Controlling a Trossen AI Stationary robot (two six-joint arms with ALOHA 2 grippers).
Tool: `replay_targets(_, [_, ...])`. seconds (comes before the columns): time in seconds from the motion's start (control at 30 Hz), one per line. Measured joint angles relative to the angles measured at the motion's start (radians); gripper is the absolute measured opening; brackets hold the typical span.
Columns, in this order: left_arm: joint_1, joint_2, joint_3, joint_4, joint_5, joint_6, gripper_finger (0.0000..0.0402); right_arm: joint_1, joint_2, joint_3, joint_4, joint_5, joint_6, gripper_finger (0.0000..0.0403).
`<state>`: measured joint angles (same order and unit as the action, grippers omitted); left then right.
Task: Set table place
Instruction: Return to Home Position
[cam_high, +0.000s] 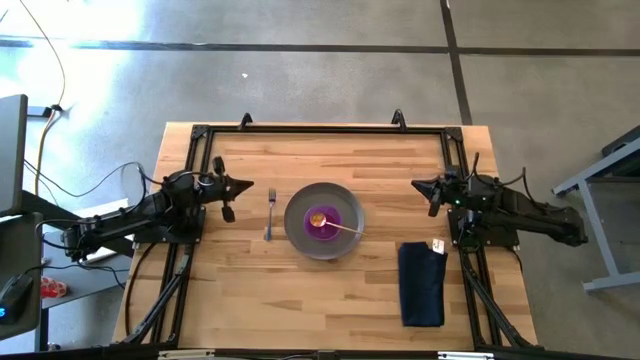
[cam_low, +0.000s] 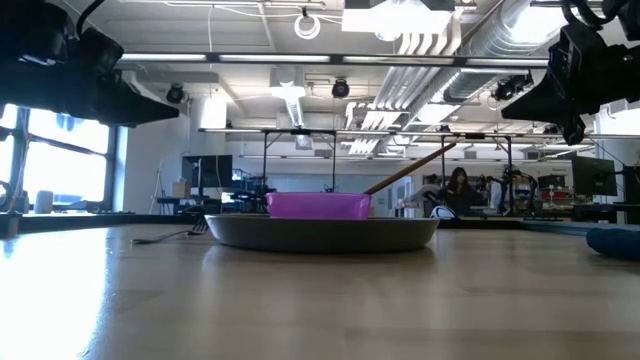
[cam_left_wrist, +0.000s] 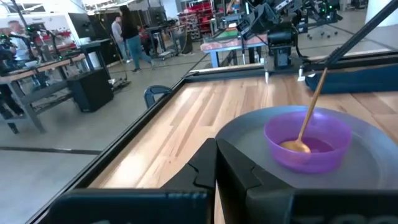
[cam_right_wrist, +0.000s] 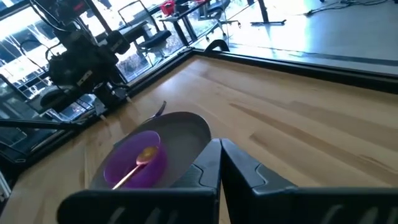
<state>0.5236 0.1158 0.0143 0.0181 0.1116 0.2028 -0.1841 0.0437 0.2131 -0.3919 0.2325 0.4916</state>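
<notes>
Resting near the centre of the high view, a round grey metal plate (cam_high: 296, 205) is seen on the large light-wood butcher-block counter (cam_high: 330, 300) with its black rail frame. A small purple bowl (cam_high: 322, 208) is set on the plate, roughly at its middle. A gold-coloured spoon (cam_high: 340, 226) is laid in the bowl, its scoop inside and its handle angled out over the rim toward the lower right of the frame. In the low view the handle (cam_low: 405, 172) is shown slanting upward to the right.

A silver fork is placed just beside the plate on its left in the frame, apart from it, lying lengthwise with the tines toward the top of the frame. A folded navy napkin (cam_high: 421, 283) is laid at the lower right, well apart from the plate.

The left hand (cam_high: 243, 187) is held at the left of the frame and the right hand (cam_high: 418, 185) at the right, both raised off the counter and pointed toward the plate. In each wrist view the fingers are seen pressed together, with nothing held.
</notes>
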Motion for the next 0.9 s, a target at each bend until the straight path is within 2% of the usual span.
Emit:
replay_targets(0.07, [0.000,0.000,0.000,0.000,0.000,0.000,0.0001,0.000,0.000,-0.001,-0.004,0.000,0.000,0.0000])
replay_targets(0.13, [0.000,0.000,0.000,0.000,0.000,0.002,0.0001,0.000,0.000,-0.039,0.078,0.001,-0.003,0.0000])
replay_targets(0.27, [0.000,0.000,0.000,0.000,0.000,0.002,0.0001,0.001,0.011,-0.201,0.446,-0.016,-0.036,0.0000])
replay_targets(0.4, [0.000,0.000,0.000,0.000,-0.001,0.002,0.0001,0.001,0.056,-0.171,0.437,0.019,-0.150,0.0000])
replay_targets(0.53, [0.000,0.000,0.000,0.000,0.000,0.002,0.0001,0.001,0.053,-0.195,0.440,0.017,-0.155,0.0000])
replay_targets(0.77, [0.000,0.000,0.000,0.000,0.000,0.002,0.0001,0.001,0.098,-0.203,0.439,-0.015,-0.222,0.0000])
replay_targets(0.9, [0.000,0.000,0.000,0.000,0.006,0.004,0.0001,0.001,0.114,-0.203,0.432,-0.070,-0.293,0.0000])
